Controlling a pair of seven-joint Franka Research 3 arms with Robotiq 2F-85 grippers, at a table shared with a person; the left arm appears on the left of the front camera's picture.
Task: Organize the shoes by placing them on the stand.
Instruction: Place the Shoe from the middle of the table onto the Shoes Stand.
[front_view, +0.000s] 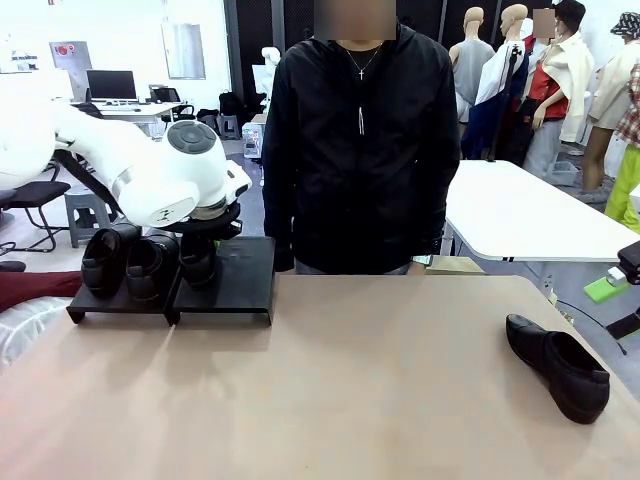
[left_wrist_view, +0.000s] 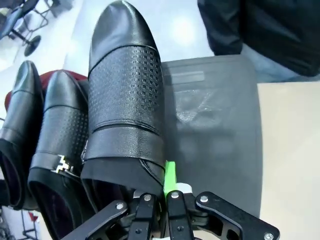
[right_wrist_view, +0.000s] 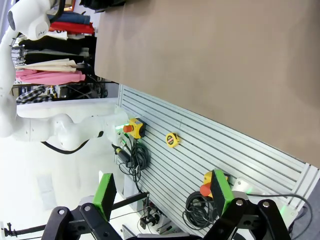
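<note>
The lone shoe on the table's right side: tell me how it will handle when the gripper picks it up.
The shoe looks glossy, so it may slip between the pads. Its upper holds its shape, so it is probably fairly stiff. It rests flat on its sole on the table, so a push should slide it rather than roll it.

- My left arm (front_view: 150, 175) is glossy white, with rounded joints and a grey disc cap.
- My left gripper (left_wrist_view: 159, 197) has black linkages with silver screws and green pads.
- My right gripper (right_wrist_view: 162, 195) matches it: black links, green pads (right_wrist_view: 105, 192).
- My white base trails black cables.
</note>
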